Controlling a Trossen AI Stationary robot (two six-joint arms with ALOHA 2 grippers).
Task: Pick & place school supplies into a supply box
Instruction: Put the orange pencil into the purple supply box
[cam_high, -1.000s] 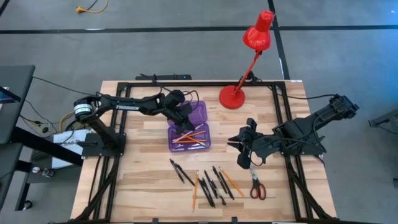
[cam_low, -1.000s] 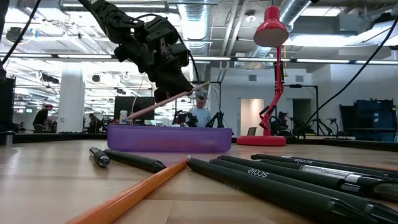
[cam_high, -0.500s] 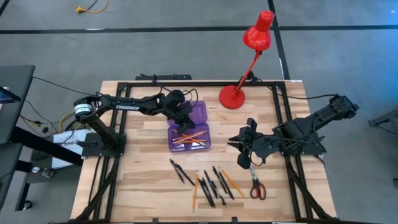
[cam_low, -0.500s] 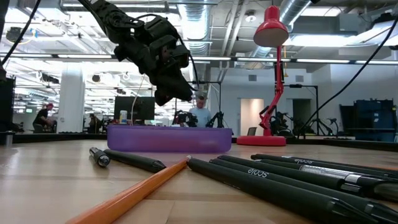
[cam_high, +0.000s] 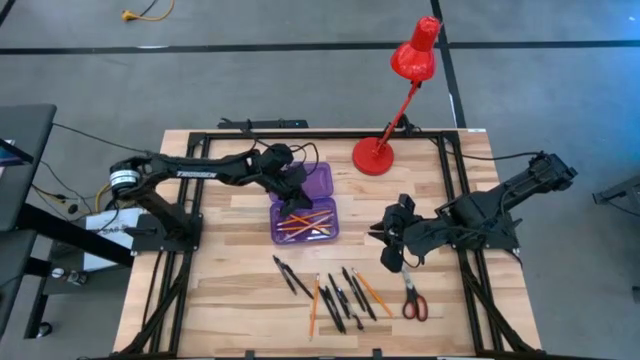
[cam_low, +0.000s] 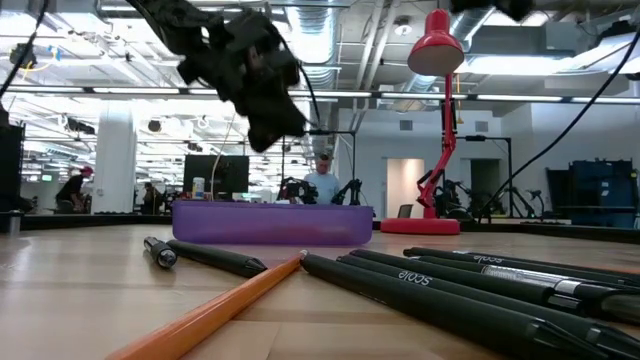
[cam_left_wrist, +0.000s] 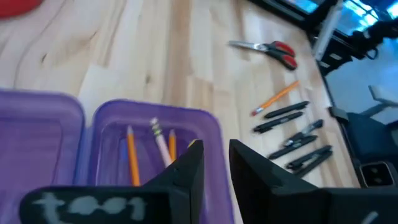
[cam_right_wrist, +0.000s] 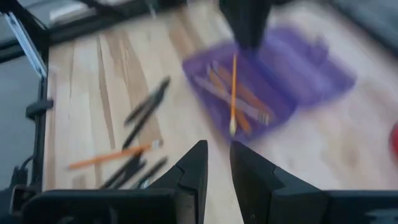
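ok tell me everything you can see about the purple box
The purple box is a small rectangular case of see-through purple plastic, lying open on the wooden table with its lid folded flat behind the tray. Several orange pencils lie slanted inside. The left claw hovers over it, not touching and empty. The red lamp's base stands just beyond it, and loose pens and pencils lie apart from it nearer the table's front.
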